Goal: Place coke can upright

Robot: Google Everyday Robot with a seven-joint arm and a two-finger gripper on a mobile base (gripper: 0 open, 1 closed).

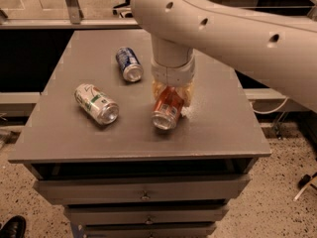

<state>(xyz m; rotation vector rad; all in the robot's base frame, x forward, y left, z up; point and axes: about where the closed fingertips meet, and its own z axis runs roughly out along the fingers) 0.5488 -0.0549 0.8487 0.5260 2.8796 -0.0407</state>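
Note:
The coke can (166,109), red-orange with a silver end facing me, is tilted at the middle of the grey table top (64,133). My gripper (171,99) comes straight down from the big white arm (233,29) and is shut on the can, with a pale finger on each side of its body. The can's lower end is at or just above the table surface; I cannot tell whether it touches.
A blue can (129,63) lies on its side at the back left of the gripper. A white-and-green can (96,103) lies on its side to the left. The table is a drawer cabinet with its front edge close below the coke can.

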